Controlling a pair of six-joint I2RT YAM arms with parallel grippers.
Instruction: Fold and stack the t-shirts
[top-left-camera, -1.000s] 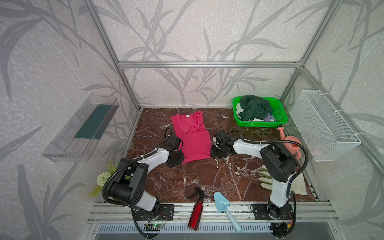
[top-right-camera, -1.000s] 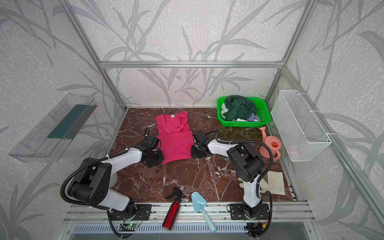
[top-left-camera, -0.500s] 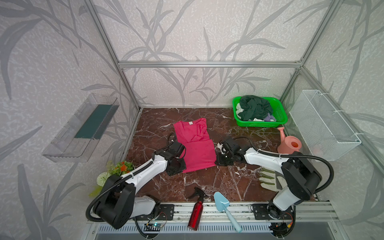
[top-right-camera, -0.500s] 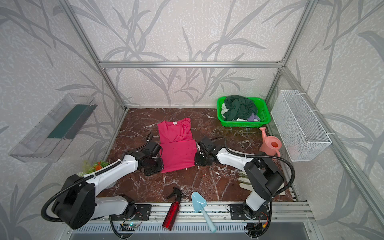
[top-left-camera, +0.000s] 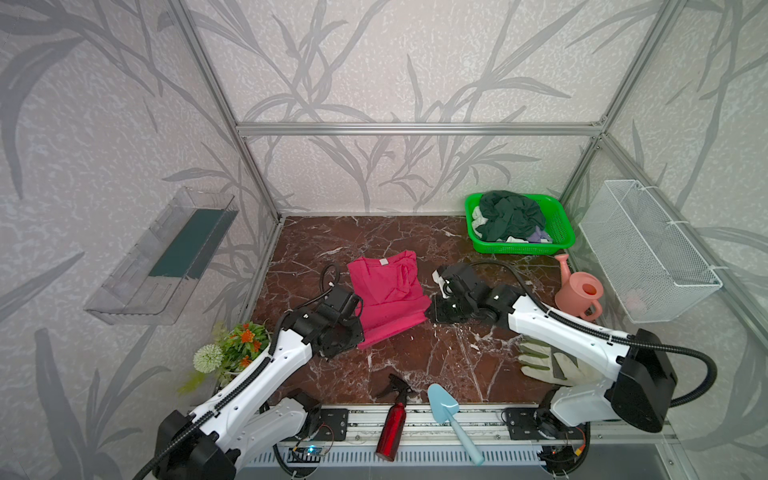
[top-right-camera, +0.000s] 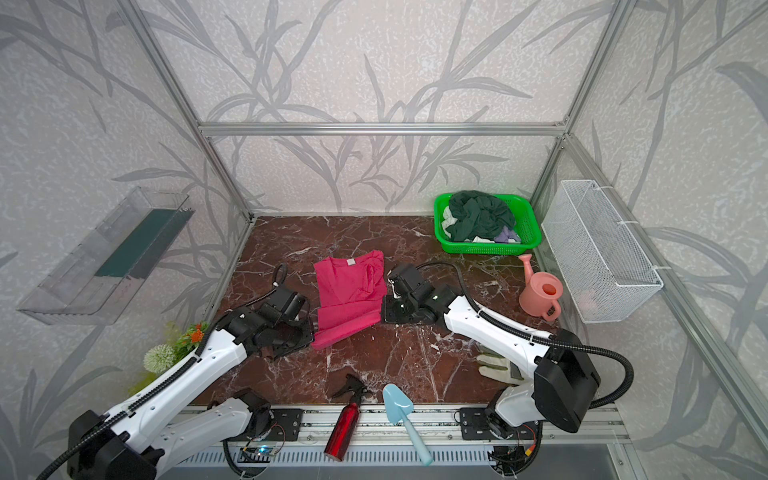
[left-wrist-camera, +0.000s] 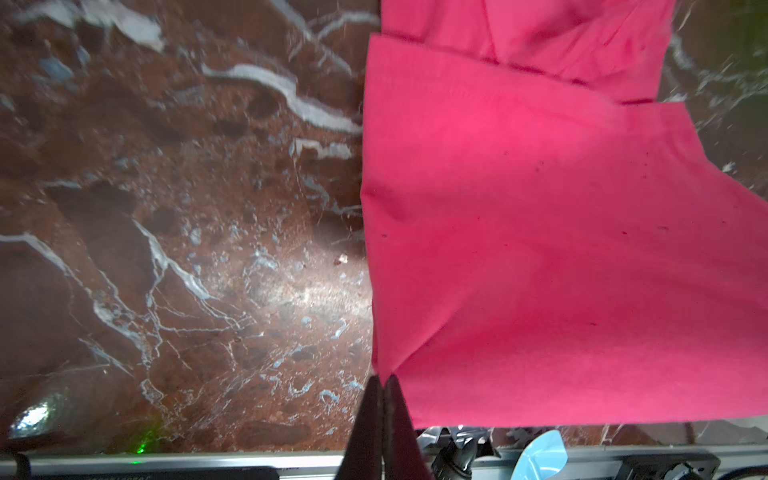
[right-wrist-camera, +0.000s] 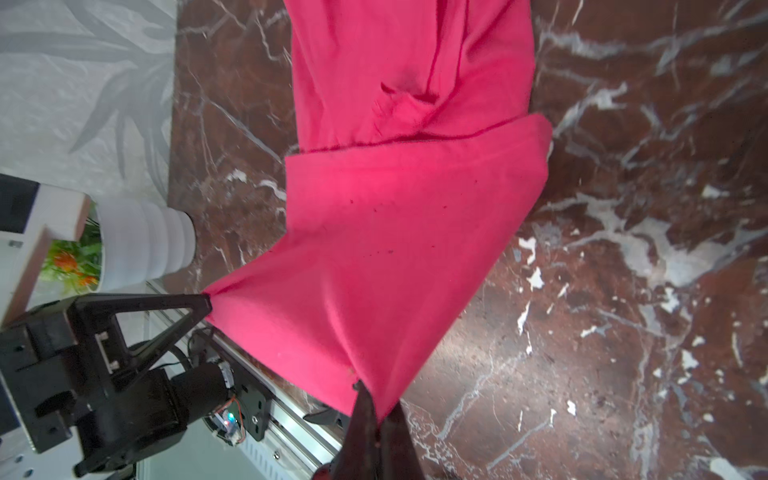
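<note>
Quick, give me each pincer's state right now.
Left pincer: shut on a corner of the pink t-shirt.
Right pincer: shut on another corner of the same shirt.

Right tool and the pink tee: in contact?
Touching. In the right wrist view the right tool is shut on a corner of the pink tee, and the cloth gathers to a point at its tips.

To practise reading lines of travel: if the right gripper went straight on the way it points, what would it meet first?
The bright pink-red cloth t-shirt: the right gripper, jaws shut on its corner, points across the cloth, so more of that shirt comes first; beneath, probably the brown marble tabletop.
</note>
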